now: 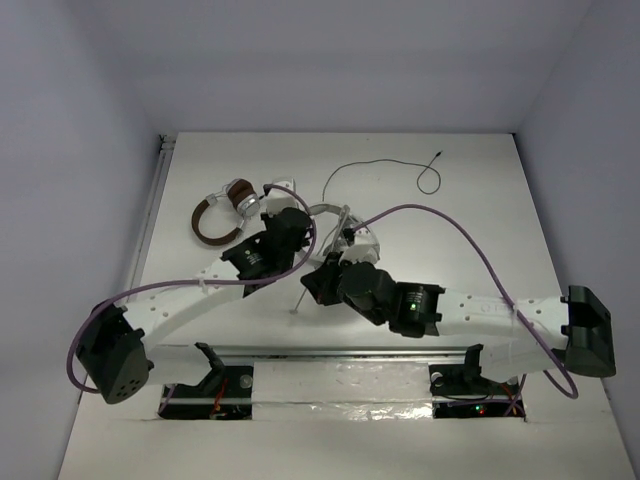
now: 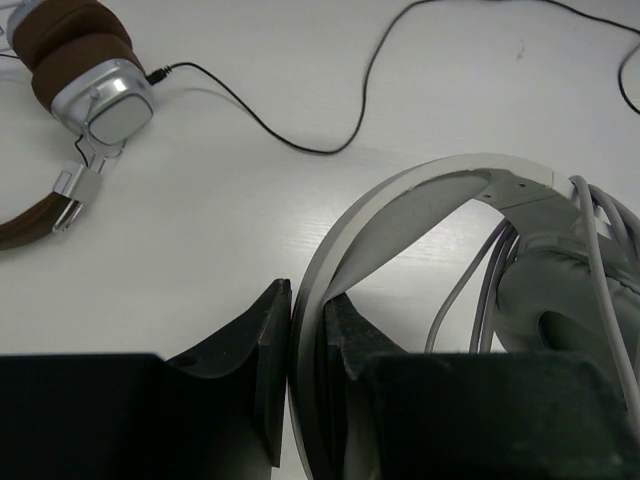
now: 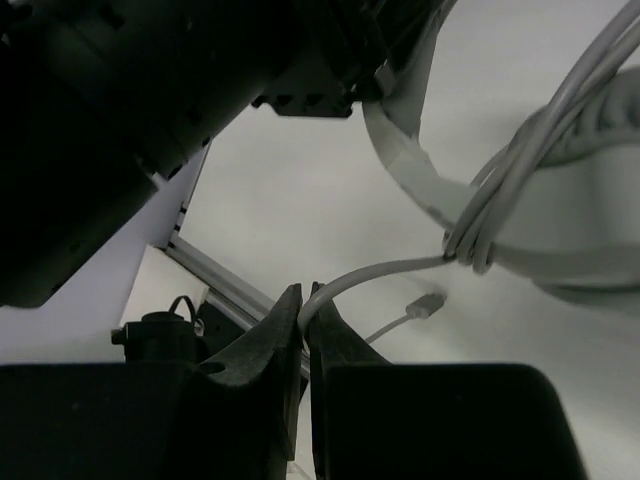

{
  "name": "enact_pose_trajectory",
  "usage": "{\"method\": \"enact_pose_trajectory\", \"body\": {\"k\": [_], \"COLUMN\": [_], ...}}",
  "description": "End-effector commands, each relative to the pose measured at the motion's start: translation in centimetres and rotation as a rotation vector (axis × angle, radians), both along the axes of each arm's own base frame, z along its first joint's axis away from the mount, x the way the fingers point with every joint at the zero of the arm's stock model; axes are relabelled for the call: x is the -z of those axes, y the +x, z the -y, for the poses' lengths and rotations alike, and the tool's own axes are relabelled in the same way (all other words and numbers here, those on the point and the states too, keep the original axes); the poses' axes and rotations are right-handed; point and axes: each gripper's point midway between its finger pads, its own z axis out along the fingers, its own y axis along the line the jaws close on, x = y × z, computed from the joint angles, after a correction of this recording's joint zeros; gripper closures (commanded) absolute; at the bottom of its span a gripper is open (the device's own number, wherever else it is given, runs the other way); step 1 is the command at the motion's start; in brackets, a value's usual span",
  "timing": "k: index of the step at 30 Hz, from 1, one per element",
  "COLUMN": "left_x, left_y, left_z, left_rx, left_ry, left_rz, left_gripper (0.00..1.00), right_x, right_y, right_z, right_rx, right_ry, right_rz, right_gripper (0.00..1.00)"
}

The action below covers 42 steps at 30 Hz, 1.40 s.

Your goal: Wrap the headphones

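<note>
Left pincer (image 2: 308, 300) closed on the band of the white headphones (image 2: 440, 175), which are held up above the middle of the table (image 1: 480, 200), near the brown headphones (image 2: 80, 50) | right pincer (image 3: 305, 300) closed on the grey cable (image 3: 370, 275) | advice: hold the band firm, lead the cable round with light pull, next turn beside the wound ones | count: two headphones, one grey cable, one black cable (image 2: 300, 145), two pincers

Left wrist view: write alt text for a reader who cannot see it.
The left gripper is shut on the broad headband of the light-grey over-ear headphones, whose thin grey cable loops around the band. Smaller brown-cupped headphones lie apart on the white table.
</note>
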Motion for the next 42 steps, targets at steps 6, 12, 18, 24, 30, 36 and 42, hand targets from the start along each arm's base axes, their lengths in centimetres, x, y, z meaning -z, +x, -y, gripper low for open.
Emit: {"method": "enact_pose_trajectory", "body": {"k": [6,12,18,24,30,36,42], "left_x": [-3.1,-0.4,1.1,1.9,1.0,-1.1,-3.7], "left_y": [-4.0,-7.1,-8.3,-9.4,-10.2,-10.5,-10.6], "left_z": [2.1,4.6,5.2,5.4,5.5,5.5,5.9], "left_rx": [0.057,0.146,0.157,0.190,0.209,0.236,0.265], "left_ry": [-0.141,-0.119,-0.107,-0.098,-0.127,-0.169,-0.226], "left_rz": [0.062,-0.018,-0.059,-0.090,-0.084,-0.061,-0.025], "left_gripper": [1.00,1.00,1.00,1.00,1.00,1.00,1.00], "right_x": [-5.5,-5.8,-6.8,-7.9,-7.4,-4.0,-1.7], "right_y": [2.3,3.6,4.5,6.7,8.3,9.9,10.6], "right_z": [3.9,6.7,8.9,11.8,13.6,16.7,18.0], "right_rx": [0.199,0.258,0.305,0.370,0.442,0.561,0.595], "right_ry": [0.249,0.390,0.472,0.490,0.426,0.347,0.277], "right_rz": [0.032,-0.002,-0.001,0.032,0.062,0.053,0.043], "right_gripper": [0.94,0.78,0.71,0.66,0.68,0.70,0.61]}}
